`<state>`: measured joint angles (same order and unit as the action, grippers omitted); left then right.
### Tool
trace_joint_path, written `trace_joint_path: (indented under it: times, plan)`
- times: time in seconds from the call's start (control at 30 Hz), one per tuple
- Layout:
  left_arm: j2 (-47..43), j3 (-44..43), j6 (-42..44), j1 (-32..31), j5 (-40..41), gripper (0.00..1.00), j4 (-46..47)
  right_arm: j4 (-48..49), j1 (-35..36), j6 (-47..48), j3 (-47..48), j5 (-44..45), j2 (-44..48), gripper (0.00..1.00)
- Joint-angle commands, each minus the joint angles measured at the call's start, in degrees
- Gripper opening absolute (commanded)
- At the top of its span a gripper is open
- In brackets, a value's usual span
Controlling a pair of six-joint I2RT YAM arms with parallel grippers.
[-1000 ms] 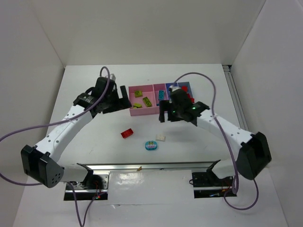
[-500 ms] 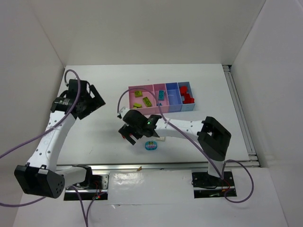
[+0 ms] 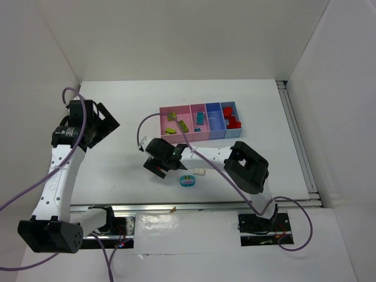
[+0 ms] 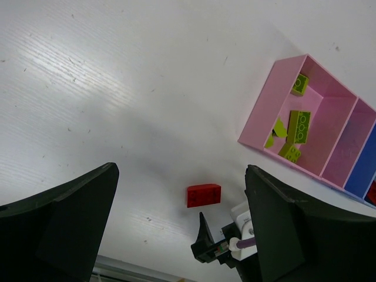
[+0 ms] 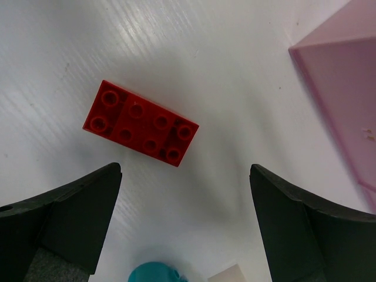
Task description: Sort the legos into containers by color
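Our right claw point(image 5: 185, 197) hangs wide open above the white bench point(image 3: 264, 106). A small red plastic toy brick point(image 5: 141, 123) lies flat just beyond its spread fingertips, untouched, and a teal piece point(image 5: 154, 273) peeks in nearer its wrist. Our left claw point(image 4: 181, 176), equally wide, holds nothing. The wide pink plastic bin point(image 4: 271, 100) of yellow-green bricks point(image 4: 299, 126) sits well off towards its right finger.

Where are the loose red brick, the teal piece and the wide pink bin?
red brick point(image 5: 141, 130), right wrist view, middle of its studded top.
teal piece point(image 3: 187, 181), top external view, its centre.
wide pink bin point(image 4: 332, 117), left wrist view, bare floor.
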<state>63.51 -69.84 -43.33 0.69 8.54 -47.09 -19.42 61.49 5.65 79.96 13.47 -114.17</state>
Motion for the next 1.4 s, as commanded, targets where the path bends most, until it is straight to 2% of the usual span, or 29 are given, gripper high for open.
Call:
trace_joint_path:
  times: [0.0,0.27,0.43,0.63,0.73,0.8,0.83,0.97,1.13,1.2,1.37]
  plan:
    - [-0.75,-0.2,1.67,0.63,-0.71,0.99,2.61,4.21,-0.23,2.78,2.74,1.91,-1.66,0.97]
    - [0.3,-0.2,3.52,1.86,-2.46,0.99,3.94,7.82,-1.9,2.27,6.33,0.07,-5.19,0.96]
    - [0.3,-0.2,4.04,2.39,-2.47,0.99,4.55,7.82,-3.74,1.64,9.24,-3.54,-8.52,0.86]
    - [0.83,-2.05,5.44,2.39,-4.04,0.99,5.16,7.82,-5.5,0.33,9.25,-7.32,-9.05,0.8]
    - [2.06,-2.05,5.98,2.39,-4.67,0.99,5.69,7.29,-5.51,0.33,9.25,-8.72,-9.57,0.68]
    - [2.68,-2.05,5.98,2.39,-4.67,0.99,5.69,5.8,-5.51,0.85,9.25,-9.51,-9.58,0.57]
    - [2.68,-2.05,5.98,2.39,-4.67,0.99,5.69,5.8,-5.51,0.85,9.25,-9.52,-9.58,0.44]
    - [2.68,-2.66,7.46,2.39,-4.67,1.0,5.69,6.41,-5.51,-1.08,8.72,-10.13,-5.82,0.21]
    - [2.68,-3.9,8.7,2.39,-4.14,1.0,5.69,7.03,-5.51,-4.41,7.05,-7.77,2.53,0.18]
    - [3.29,-3.2,10.54,2.39,-6.41,1.0,6.91,4.93,-5.51,-5.64,5.47,-4.26,7.63,0.16]
    - [10.75,-4.77,13.54,0.47,-10.56,1.0,2.71,1.94,-10.07,-12.66,-3.82,0.93,19.58,0.16]
